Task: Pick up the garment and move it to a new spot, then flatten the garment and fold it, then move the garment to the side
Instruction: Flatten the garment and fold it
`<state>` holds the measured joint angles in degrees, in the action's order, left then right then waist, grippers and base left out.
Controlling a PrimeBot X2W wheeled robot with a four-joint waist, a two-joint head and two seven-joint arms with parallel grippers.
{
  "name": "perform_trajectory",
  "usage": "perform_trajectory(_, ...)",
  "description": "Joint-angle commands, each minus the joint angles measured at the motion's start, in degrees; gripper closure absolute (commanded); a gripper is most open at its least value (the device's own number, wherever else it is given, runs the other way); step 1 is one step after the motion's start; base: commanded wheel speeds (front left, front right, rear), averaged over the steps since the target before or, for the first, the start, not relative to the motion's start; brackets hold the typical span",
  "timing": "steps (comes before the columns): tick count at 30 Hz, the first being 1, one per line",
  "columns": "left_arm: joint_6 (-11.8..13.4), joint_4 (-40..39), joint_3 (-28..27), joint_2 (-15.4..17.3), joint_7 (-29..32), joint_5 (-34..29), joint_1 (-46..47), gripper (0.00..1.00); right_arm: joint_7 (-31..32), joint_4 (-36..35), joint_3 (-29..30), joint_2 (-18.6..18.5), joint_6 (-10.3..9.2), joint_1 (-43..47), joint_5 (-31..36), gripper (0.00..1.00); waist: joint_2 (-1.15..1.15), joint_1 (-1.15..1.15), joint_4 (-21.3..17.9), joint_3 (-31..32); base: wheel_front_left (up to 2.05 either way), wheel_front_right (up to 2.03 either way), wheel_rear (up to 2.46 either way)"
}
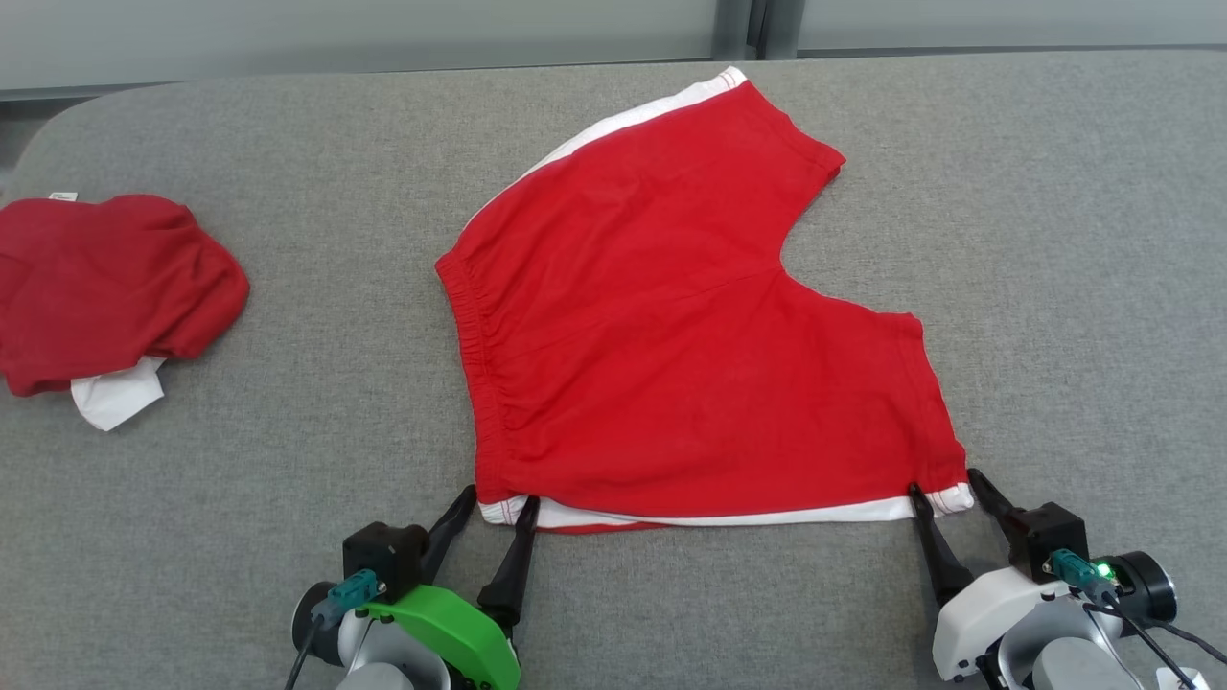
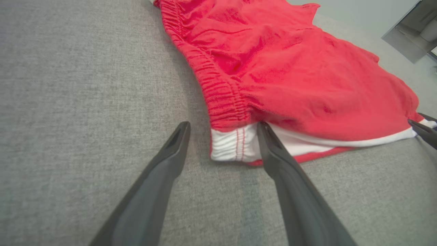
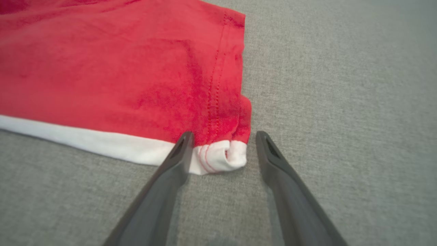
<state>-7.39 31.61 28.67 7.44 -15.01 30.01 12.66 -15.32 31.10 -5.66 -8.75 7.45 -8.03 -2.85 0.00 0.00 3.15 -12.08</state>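
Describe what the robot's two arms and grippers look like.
Left gripper: two long, tapering dark jaws, a black block with a teal connector and dark cable, a bright green wrist shell. Right gripper: same jaws, block and connector, a lit green light, white shell.

Grey woven fabric covers the table (image 1: 192, 479), rounded at its far-left corner. Behind it stands a pale grey-green wall (image 1: 383, 29), broken by a dark vertical post (image 1: 757, 24). Light is even.
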Motion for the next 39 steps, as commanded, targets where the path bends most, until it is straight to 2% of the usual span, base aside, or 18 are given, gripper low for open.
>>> perform_trajectory(1,-0.16,0.44,0.54,0.60,-0.08,0.79,1.04,0.00,0.32,1.32,-1.05,0.15,0.06,-0.23,-0.56,0.39,0.00,0.00,0.03,-0.17,0.00,0.00,0.00)
perform_trajectory(2,-0.16,0.72,0.93,0.68,-0.08,1.27,1.34,0.00,0.32,1.54,-1.31,0.13,0.05,-0.40,-1.02,0.53,0.00,0.00,0.00,-0.26,0.00,0.00,0.00)
perform_trajectory(5,-0.16,1.41,2.17,1.15,-0.10,2.34,1.94,0.00,0.40,1.80,-1.78,-0.23,0.03,-0.92,-1.96,0.71,0.00,0.00,-0.11,-0.43,0.00,0.00,0.00)
perform_trajectory(7,-0.16,1.69,2.84,1.41,-0.11,3.20,2.22,0.00,0.41,1.82,-2.33,-0.43,0.02,-0.92,-2.58,0.91,0.00,0.00,-0.20,-0.42,0.00,0.00,0.00)
perform_trajectory(8,-0.16,1.75,3.31,1.49,-0.11,3.75,2.32,0.11,0.41,1.79,-2.58,-0.59,-0.01,-0.93,-2.87,1.00,0.00,0.00,-0.27,-0.41,0.00,0.00,0.00)
perform_trajectory(9,-0.17,1.75,4.03,1.60,-0.11,4.27,2.47,0.54,0.41,1.69,-2.93,-0.75,-0.01,-0.92,-3.31,1.00,0.00,0.00,-0.34,-0.41,0.00,0.00,0.00)
perform_trajectory(10,-0.17,1.42,4.85,1.72,-0.12,4.64,2.65,0.87,0.40,1.47,-3.34,-0.82,-0.01,-0.90,-3.79,1.00,0.00,0.00,-0.38,-0.43,0.00,0.00,0.00)
perform_trajectory(11,-0.17,0.98,5.88,1.89,-0.12,5.23,2.75,1.00,0.40,1.06,-3.67,-0.90,-0.01,-0.88,-4.49,1.00,0.00,0.00,-0.42,-0.42,0.00,0.00,0.00)
perform_trajectory(15,-0.17,-2.10,9.30,3.57,0.07,9.59,2.00,1.00,0.25,-1.51,-4.52,-1.13,0.00,0.23,-9.57,1.00,0.00,0.00,-0.45,-0.16,0.00,0.00,0.00)
perform_trajectory(18,-0.17,-5.58,10.79,6.56,0.28,13.40,0.37,1.00,0.23,-4.29,-5.21,-3.37,-0.01,2.52,-15.00,1.00,0.00,0.00,-0.26,0.57,0.00,0.00,0.00)
perform_trajectory(22,-0.08,-13.97,12.57,10.93,2.52,21.16,-3.09,1.00,0.82,-10.14,-4.48,-8.19,-0.01,7.60,-24.00,1.00,0.00,0.00,0.07,1.78,0.00,0.00,0.00)
perform_trajectory(23,-0.08,-13.97,12.57,10.93,2.52,21.16,-3.09,1.00,0.82,-10.14,-4.48,-8.19,-0.01,7.60,-24.00,1.00,0.00,0.00,0.07,1.78,0.00,0.00,0.00)
perform_trajectory(28,-0.03,-28.03,12.77,18.98,8.09,30.66,-9.98,1.00,4.41,-24.97,-0.61,-15.06,-0.08,17.05,-38.19,1.00,0.00,0.00,0.00,2.00,0.00,0.00,0.00)
perform_trajectory(32,0.05,-40.38,11.39,21.16,11.58,40.54,-15.52,1.00,8.81,-40.22,2.94,-19.20,-0.06,21.53,-47.64,1.00,0.00,0.00,-0.20,0.39,0.00,0.00,0.00)
perform_trajectory(35,1.80,-46.28,9.57,22.05,14.17,45.39,-14.64,1.00,12.48,-46.12,4.67,-20.60,-0.02,18.54,-51.37,1.00,0.00,0.00,0.27,-2.47,0.00,0.00,0.00)
perform_trajectory(39,6.45,-48.36,5.86,20.99,17.77,50.73,-8.53,1.00,19.11,-44.53,2.47,-21.77,-0.01,7.39,-51.94,1.00,0.00,0.00,1.56,-7.42,0.00,0.00,0.00)
